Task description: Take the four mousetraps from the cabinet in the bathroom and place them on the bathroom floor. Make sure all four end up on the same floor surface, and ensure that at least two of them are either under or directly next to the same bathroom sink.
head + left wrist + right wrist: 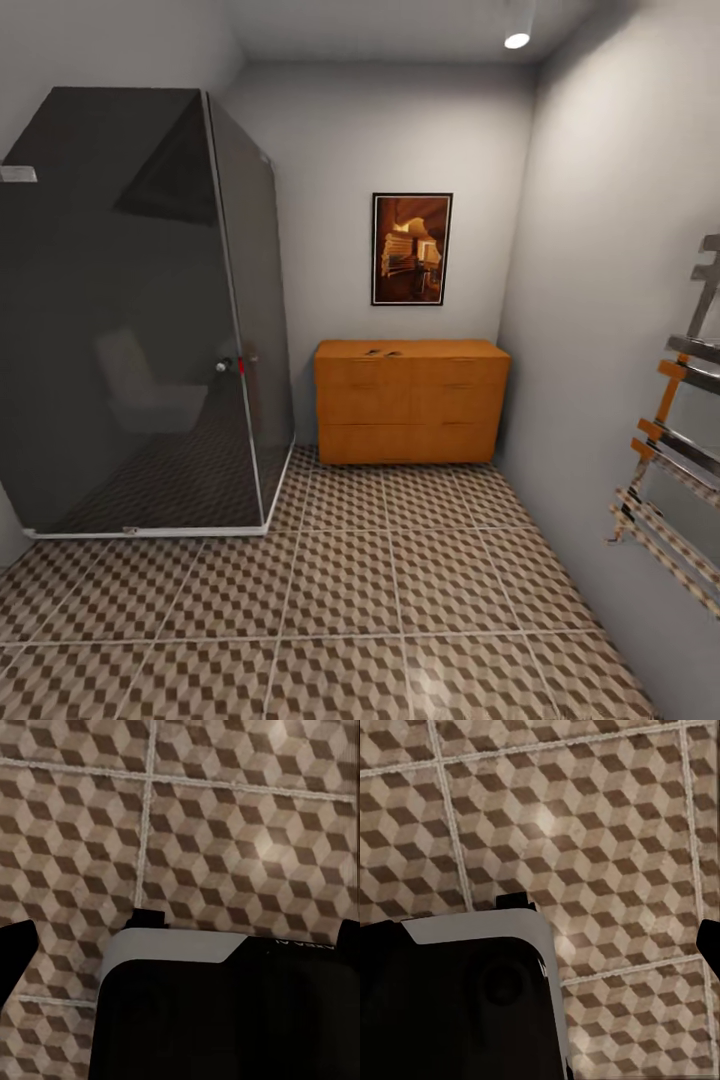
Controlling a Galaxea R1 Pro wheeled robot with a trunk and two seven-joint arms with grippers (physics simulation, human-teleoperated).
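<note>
The cabinet (411,400) stood against the far wall, between the dark glass shower (140,310) and the right wall, below a framed picture (411,248). Small dark items, likely the mousetraps (383,352), lay on its flat top near the left-centre; their number could not be told. The tiled floor (350,600) extended from the cabinet toward the camera. A chrome towel rail (675,440) hung on the right wall. Each wrist view faced the floor (225,832) (585,832) over a dark robot body; the state of either gripper could not be told.
</note>
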